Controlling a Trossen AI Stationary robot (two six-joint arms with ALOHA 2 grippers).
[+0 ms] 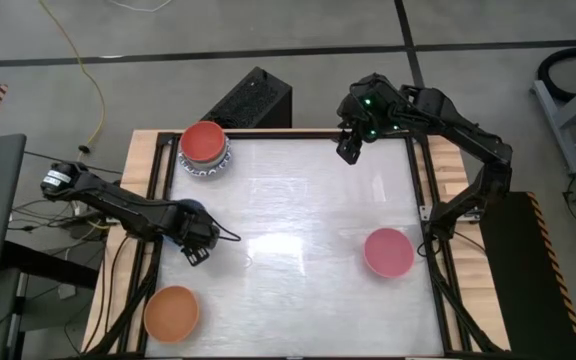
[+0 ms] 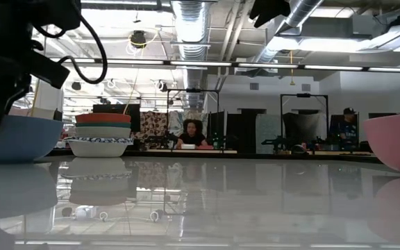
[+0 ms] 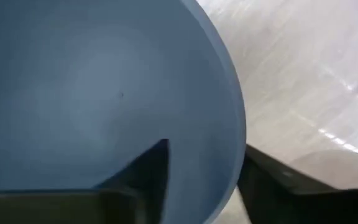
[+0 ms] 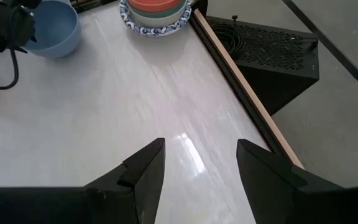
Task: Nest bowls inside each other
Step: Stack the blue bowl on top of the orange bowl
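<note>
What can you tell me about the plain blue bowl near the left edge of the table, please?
The blue bowl is a small round bowl, plain matte blue inside and out, looking like plastic or glazed ceramic. It stands upright on the white table at its left side, apart from the other bowls. The left gripper straddles its rim, one finger inside and one outside, not yet visibly clamped.

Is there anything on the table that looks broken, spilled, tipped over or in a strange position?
Nothing stands out. The stack of bowls is upright and even, and the pink bowl and orange bowl stand upright. The left gripper has one finger inside and one outside the blue bowl. The right gripper hangs open.
</note>
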